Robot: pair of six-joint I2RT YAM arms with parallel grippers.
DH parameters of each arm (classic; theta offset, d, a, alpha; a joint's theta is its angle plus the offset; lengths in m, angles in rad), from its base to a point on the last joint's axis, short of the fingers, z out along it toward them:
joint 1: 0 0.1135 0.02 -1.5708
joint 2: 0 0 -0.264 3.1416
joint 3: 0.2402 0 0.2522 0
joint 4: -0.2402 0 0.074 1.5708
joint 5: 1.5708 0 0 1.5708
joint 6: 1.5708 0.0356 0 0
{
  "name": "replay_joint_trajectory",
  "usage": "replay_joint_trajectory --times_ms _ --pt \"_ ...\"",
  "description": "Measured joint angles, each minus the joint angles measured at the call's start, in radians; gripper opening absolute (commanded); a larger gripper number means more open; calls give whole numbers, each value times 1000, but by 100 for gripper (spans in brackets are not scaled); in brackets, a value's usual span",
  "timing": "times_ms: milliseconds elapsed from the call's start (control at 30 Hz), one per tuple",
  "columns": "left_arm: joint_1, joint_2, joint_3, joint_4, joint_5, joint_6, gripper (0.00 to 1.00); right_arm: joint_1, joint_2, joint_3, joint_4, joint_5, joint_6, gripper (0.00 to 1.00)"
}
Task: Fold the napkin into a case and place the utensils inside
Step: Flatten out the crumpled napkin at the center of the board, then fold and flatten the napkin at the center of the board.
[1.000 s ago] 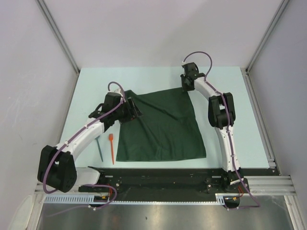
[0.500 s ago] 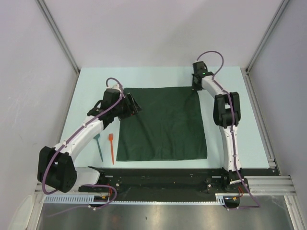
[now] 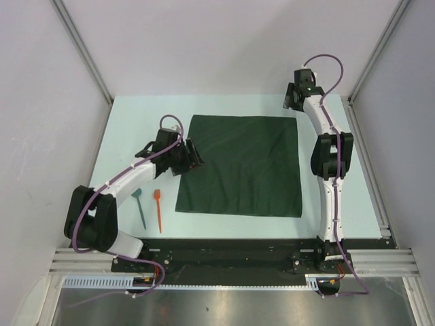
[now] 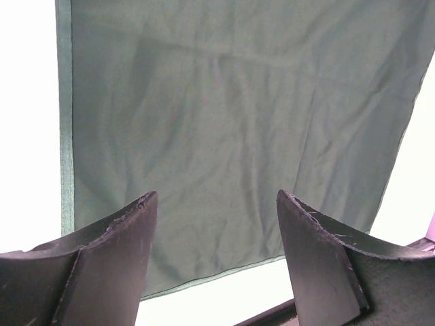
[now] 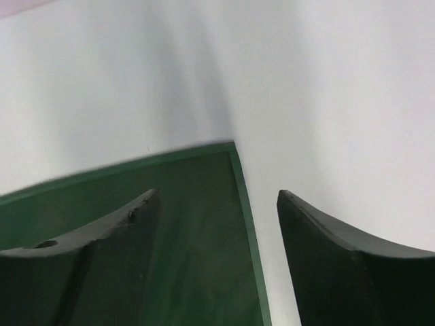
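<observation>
The dark green napkin (image 3: 245, 166) lies spread flat and square on the pale table. My left gripper (image 3: 196, 159) sits at its left edge, open, with nothing between its fingers; in the left wrist view the napkin (image 4: 231, 122) fills the space beyond the left gripper (image 4: 216, 204). My right gripper (image 3: 292, 104) hovers just beyond the far right corner, open and empty; in the right wrist view that corner of the napkin (image 5: 183, 204) lies under the right gripper (image 5: 216, 198). The teal utensil (image 3: 140, 208) and the orange-red utensil (image 3: 158, 210) lie side by side left of the napkin.
The pale table (image 3: 129, 122) is walled in on the left, back and right. A black rail (image 3: 224, 248) with the arm bases runs along the near edge. The left arm's forearm stretches just above the two utensils.
The right gripper carried the far right corner outward, then opened and let it go. The napkin now lies flat and further right. The left gripper stayed open at the left edge.
</observation>
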Motion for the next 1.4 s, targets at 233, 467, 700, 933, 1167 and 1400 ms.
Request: replay_joint_trajectory --times_ms 233,467,700,933,1167,1400 --pt "-63 0 -5 -63 -92 -2 75 40 -270 -409 -99 61 145 79" --pt "-191 -5 -88 -127 -217 -38 68 169 -728 -1162 -44 15 296 76" --pt "-190 -128 -222 -205 -317 -101 70 213 -1130 -1465 -97 82 514 67" --pt "-190 -208 -225 -232 -407 -159 68 251 -1267 -1646 -178 115 749 44" --pt "-190 -209 -240 -236 -423 -177 68 251 -1295 -1732 -186 95 842 45" --pt "-190 -199 -251 -241 -425 -187 68 288 -1286 -1732 -160 80 886 45"
